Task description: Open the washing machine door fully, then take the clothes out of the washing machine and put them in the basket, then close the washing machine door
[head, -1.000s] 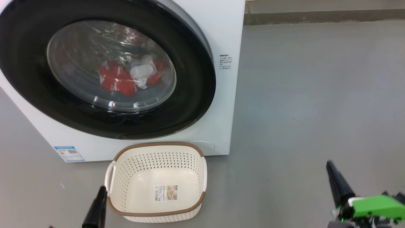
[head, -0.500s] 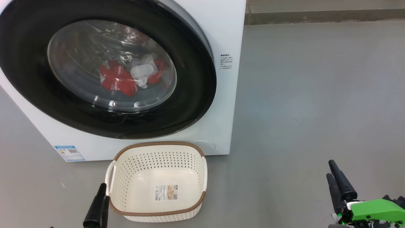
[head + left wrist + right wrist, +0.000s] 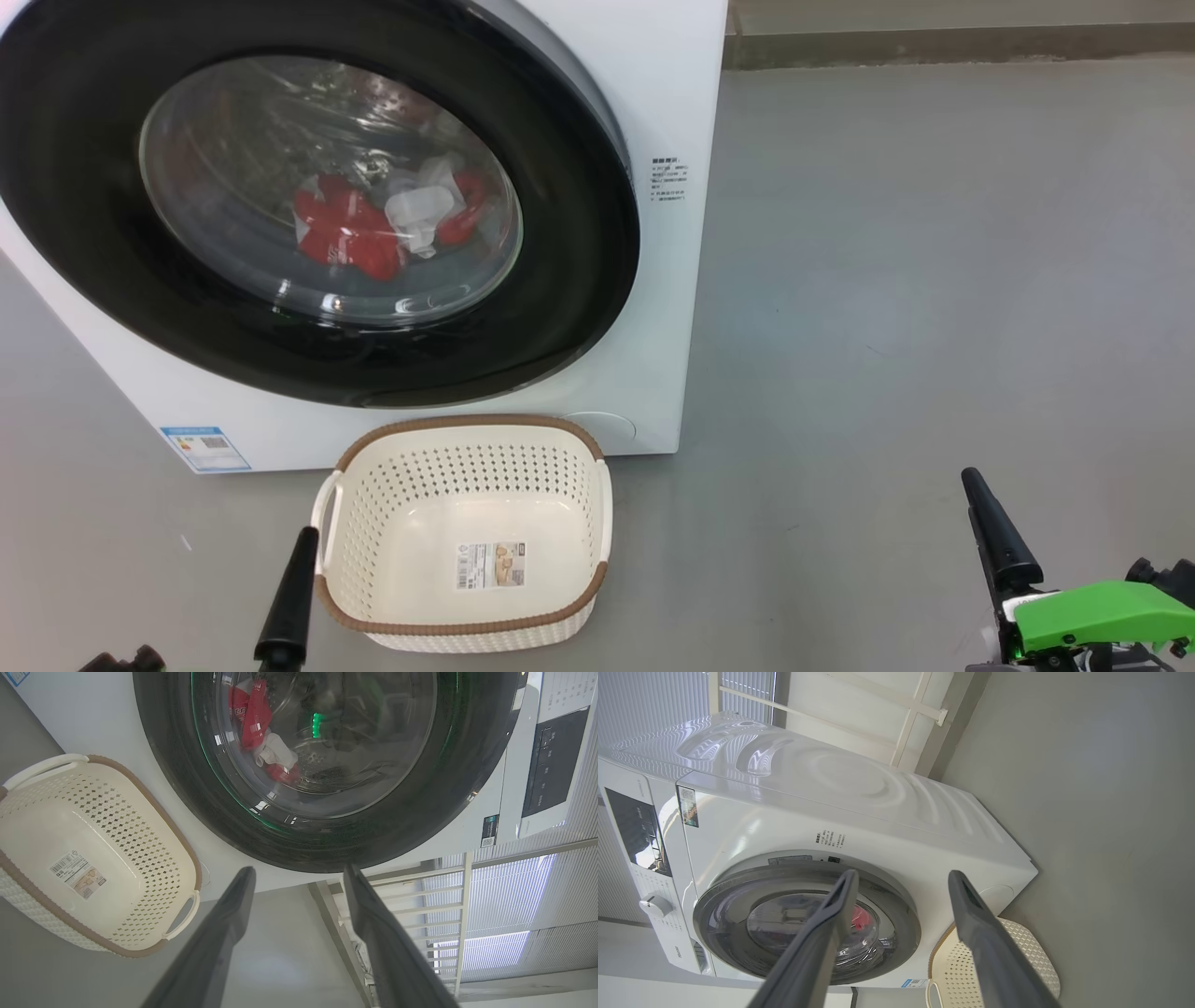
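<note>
Washing machine door (image 3: 579, 280): shut flush against the washing machine (image 3: 667, 308), as in the earlier frames. Clothes (image 3: 345, 233): red with a white piece, lying in the drum behind the glass, position unchanged. Basket (image 3: 467, 422): on the floor (image 3: 934, 280) just in front of the machine below the door, base and paper label bare, not moved. Left gripper (image 3: 299, 870): released, fingers spread wide with nothing between them, pointing at the door's lower rim, with the basket beside it. Right gripper (image 3: 902, 873): likewise released and empty, standing well apart from the machine and aimed at the door. In the head view both grippers have shifted only slightly since a second ago.
</note>
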Motion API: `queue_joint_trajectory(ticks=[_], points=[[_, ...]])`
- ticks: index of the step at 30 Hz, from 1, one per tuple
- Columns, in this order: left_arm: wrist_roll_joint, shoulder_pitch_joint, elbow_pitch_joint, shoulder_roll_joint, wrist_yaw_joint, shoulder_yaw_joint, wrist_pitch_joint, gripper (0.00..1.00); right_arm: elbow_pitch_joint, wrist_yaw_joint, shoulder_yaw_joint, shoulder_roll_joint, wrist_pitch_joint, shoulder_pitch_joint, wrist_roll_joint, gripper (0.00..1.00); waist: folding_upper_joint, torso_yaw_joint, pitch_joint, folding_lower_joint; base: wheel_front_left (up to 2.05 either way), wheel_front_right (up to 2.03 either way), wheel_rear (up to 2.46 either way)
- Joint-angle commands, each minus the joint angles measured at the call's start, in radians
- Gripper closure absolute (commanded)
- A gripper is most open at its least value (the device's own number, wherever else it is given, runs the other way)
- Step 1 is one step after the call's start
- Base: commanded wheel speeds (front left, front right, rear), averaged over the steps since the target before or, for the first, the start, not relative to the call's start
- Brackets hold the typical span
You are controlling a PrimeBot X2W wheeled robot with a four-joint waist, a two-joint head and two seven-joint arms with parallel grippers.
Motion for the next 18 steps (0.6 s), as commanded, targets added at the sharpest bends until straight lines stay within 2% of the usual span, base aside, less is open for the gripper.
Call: queue_joint_trajectory(ticks=[1, 18], points=[[0.028, -0.01, -0.037, 0.013, 0.001, 0.008, -0.013, 0.0, -0.032, 0.0, 0.005, -0.018, -0.01, -0.021, -0.028, 0.0, 0.0, 0.0, 0.0, -0.0001, 0.0, 0.0, 0.0], [0.304, 0.006, -0.078, 0.016, 0.023, -0.039, -0.063, 0.0, -0.048, 0.0, 0.054, -0.053, -0.059, -0.012, -0.252, 0.0, 0.0, 0.001, 0.003, -0.0001, 0.0, 0.0, 0.0]])
